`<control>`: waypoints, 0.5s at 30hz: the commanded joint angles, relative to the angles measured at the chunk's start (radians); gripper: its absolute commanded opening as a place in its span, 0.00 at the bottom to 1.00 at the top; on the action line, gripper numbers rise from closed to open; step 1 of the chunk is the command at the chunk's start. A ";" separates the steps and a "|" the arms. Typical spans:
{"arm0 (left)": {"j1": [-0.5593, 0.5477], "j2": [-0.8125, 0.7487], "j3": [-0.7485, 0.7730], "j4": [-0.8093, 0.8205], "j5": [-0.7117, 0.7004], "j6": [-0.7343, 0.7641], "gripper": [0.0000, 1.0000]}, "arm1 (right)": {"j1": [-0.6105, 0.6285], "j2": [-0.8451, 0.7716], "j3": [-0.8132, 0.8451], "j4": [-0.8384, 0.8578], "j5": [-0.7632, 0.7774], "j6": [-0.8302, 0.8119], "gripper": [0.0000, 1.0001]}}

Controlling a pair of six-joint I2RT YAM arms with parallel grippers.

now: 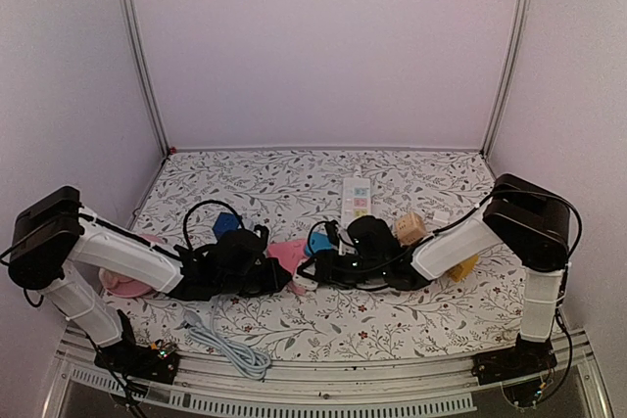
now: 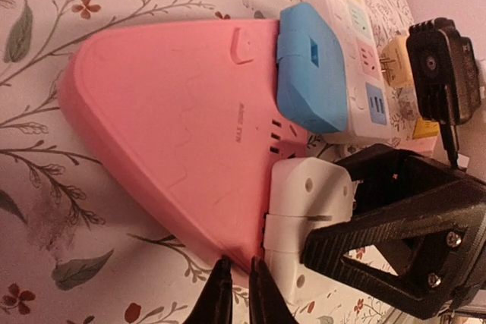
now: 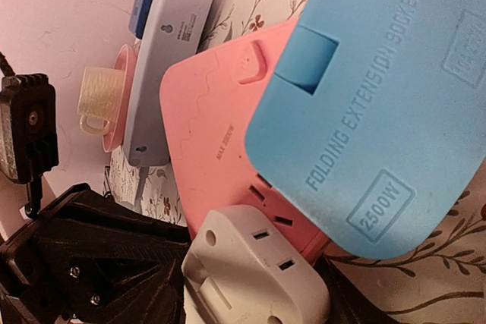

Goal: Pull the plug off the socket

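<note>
A pink triangular folding socket point(image 2: 175, 127) with a blue hinged part point(image 2: 311, 66) lies flat on the floral table. A white plug point(image 2: 304, 210) sits pushed into the pink socket's edge. My left gripper point(image 2: 239, 290) is shut on the socket's near corner. In the right wrist view the plug point(image 3: 250, 271) sits between the fingers of my right gripper point(image 3: 254, 294), and both fingers are part open. From above, the two grippers meet at the socket point(image 1: 286, 254) in the middle of the table.
A white power strip point(image 1: 357, 199) with coloured switches lies behind the socket. A wooden block point(image 1: 411, 228) and a yellow item point(image 1: 463, 266) sit to the right. A grey cable point(image 1: 227, 345) coils at the front edge, and a pink object point(image 1: 122, 284) lies by the left arm.
</note>
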 commanded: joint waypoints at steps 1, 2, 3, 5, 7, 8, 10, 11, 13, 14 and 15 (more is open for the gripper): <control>-0.022 -0.006 0.009 0.027 -0.001 0.002 0.11 | 0.006 -0.075 -0.031 0.030 0.004 -0.005 0.55; -0.021 -0.006 0.011 0.026 0.001 0.006 0.11 | 0.005 -0.087 -0.041 0.028 0.007 -0.007 0.55; -0.022 -0.006 0.014 0.025 0.005 0.008 0.10 | 0.006 -0.098 -0.048 0.026 0.008 -0.007 0.55; -0.022 -0.003 0.017 0.023 0.003 0.008 0.10 | 0.006 -0.120 -0.064 0.019 0.008 -0.013 0.55; -0.021 0.004 0.020 0.024 0.006 0.008 0.10 | 0.005 -0.146 -0.079 0.017 0.008 -0.019 0.55; -0.022 0.011 0.023 0.023 0.006 0.009 0.10 | 0.004 -0.156 -0.085 0.016 0.007 -0.023 0.55; -0.023 0.022 0.030 0.027 0.012 0.013 0.10 | 0.005 -0.165 -0.085 0.009 -0.001 -0.031 0.55; -0.022 0.028 0.034 0.025 0.016 0.013 0.10 | 0.003 -0.165 -0.083 0.001 -0.002 -0.034 0.55; -0.022 0.037 0.041 0.021 0.020 0.016 0.09 | 0.003 -0.159 -0.078 -0.005 -0.009 -0.041 0.55; -0.023 0.040 0.042 0.019 0.022 0.017 0.09 | 0.001 -0.153 -0.074 -0.007 -0.016 -0.042 0.55; -0.023 0.043 0.043 0.016 0.021 0.018 0.09 | -0.001 -0.146 -0.070 -0.008 -0.027 -0.044 0.56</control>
